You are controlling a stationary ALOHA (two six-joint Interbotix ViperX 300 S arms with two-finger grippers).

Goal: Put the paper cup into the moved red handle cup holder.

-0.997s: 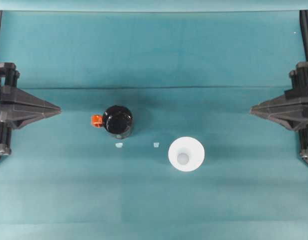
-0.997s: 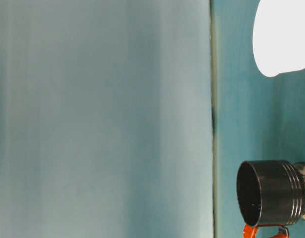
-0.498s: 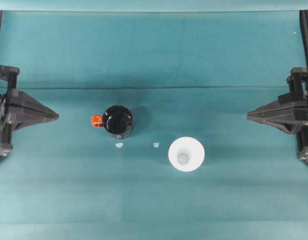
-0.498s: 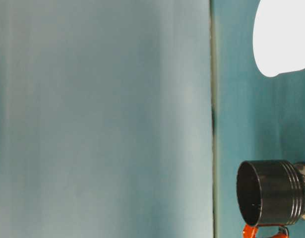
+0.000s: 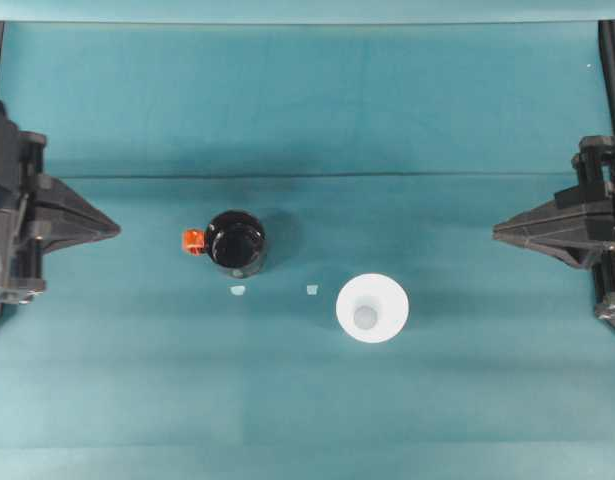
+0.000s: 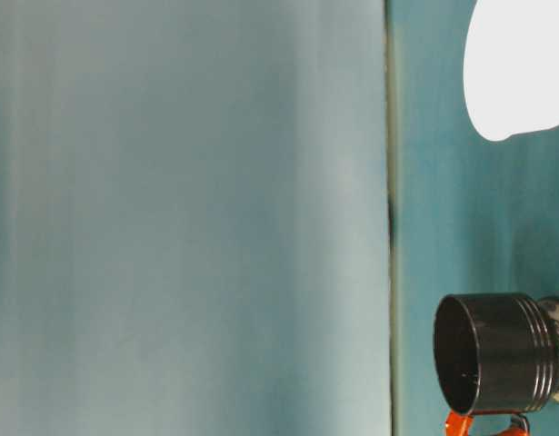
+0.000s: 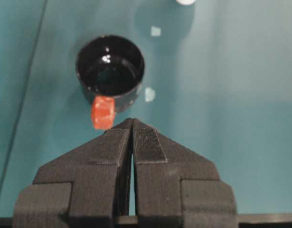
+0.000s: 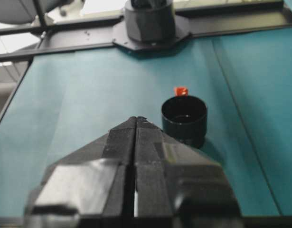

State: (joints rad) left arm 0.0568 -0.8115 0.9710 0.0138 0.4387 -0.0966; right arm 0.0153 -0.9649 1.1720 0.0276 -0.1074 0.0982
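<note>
The white paper cup [image 5: 372, 308] stands mouth up on the teal table [image 5: 307, 100], right of the shiny black round cup holder [image 5: 234, 241] with the small orange-red handle [image 5: 193, 240]. The left gripper [image 5: 117, 227] and right gripper [image 5: 496, 233] sit at the sides, fingers pressed together, holding nothing.

Even, bright overhead light, soft shadows, glare inside the red handle cup holder [image 7: 110, 66]; near pincers blurred.

Teal cloth [image 5: 317, 100] over table, crease across middle; pale teal backdrop [image 6: 188, 218] behind
</note>
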